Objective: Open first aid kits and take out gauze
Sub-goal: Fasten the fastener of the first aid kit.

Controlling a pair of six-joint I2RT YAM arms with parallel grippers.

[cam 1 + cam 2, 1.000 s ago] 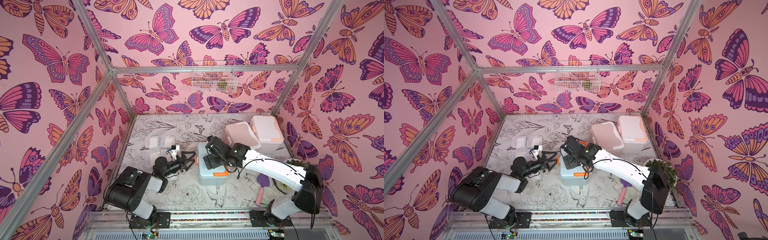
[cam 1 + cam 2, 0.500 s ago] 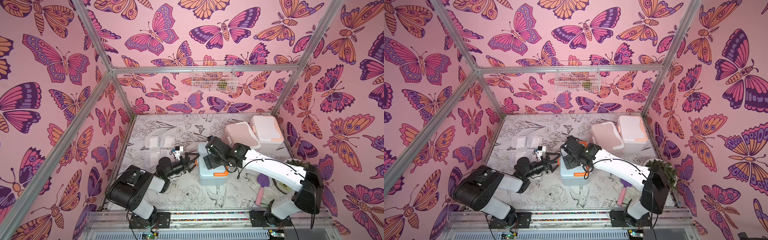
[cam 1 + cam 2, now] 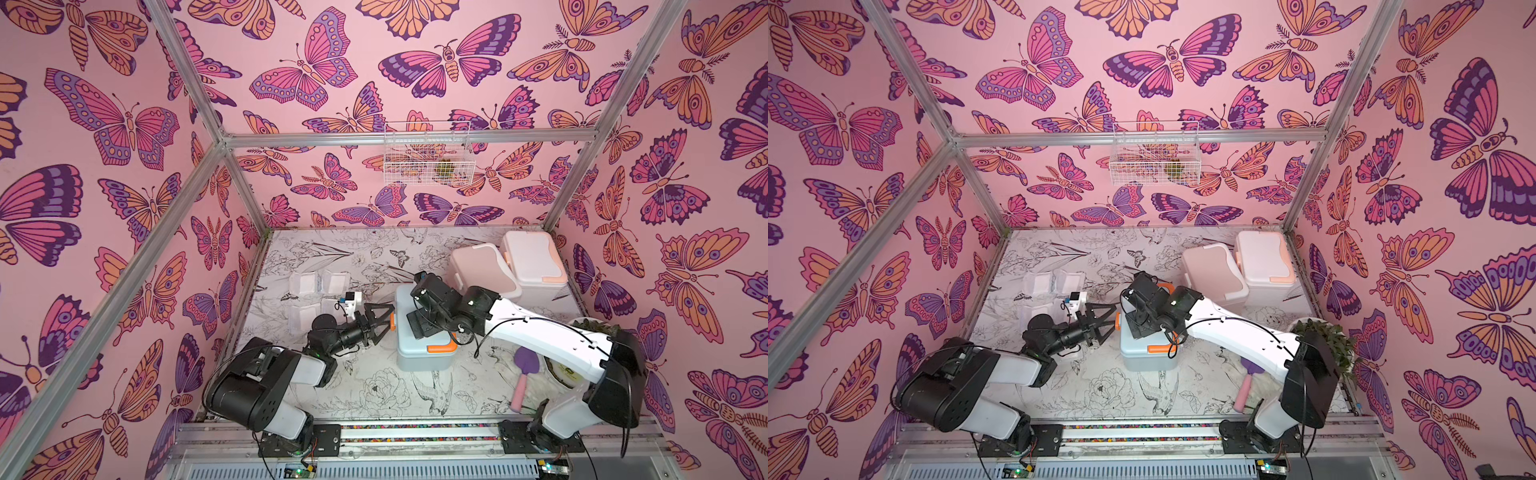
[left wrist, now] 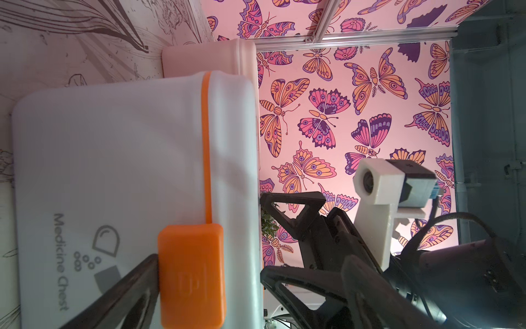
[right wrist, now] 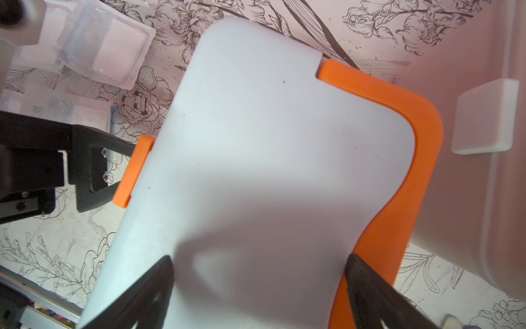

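Note:
The light blue first aid kit [image 3: 419,349] with orange trim stands shut mid-table. My left gripper [image 3: 388,318] is open at its left side. In the left wrist view the left gripper [image 4: 210,277] straddles the orange latch [image 4: 190,273] and the lid's edge. My right gripper [image 3: 422,326] is open, pointing down over the lid [image 5: 270,142]; one fingertip [image 5: 364,279] sits by the orange handle [image 5: 412,136]. The pink kit [image 3: 484,270] and white kit [image 3: 534,266] stand shut at the back right. Gauze packets [image 3: 303,284] [image 3: 1038,286] lie left of the blue kit.
A purple brush with a pink handle [image 3: 524,376] lies at the front right beside a potted plant [image 3: 1325,336]. A wire basket [image 3: 428,160] hangs on the back wall. The pink kit stands close behind the blue one.
My left gripper has barely moved; it was already at the blue kit's side latch. The right arm has not moved.

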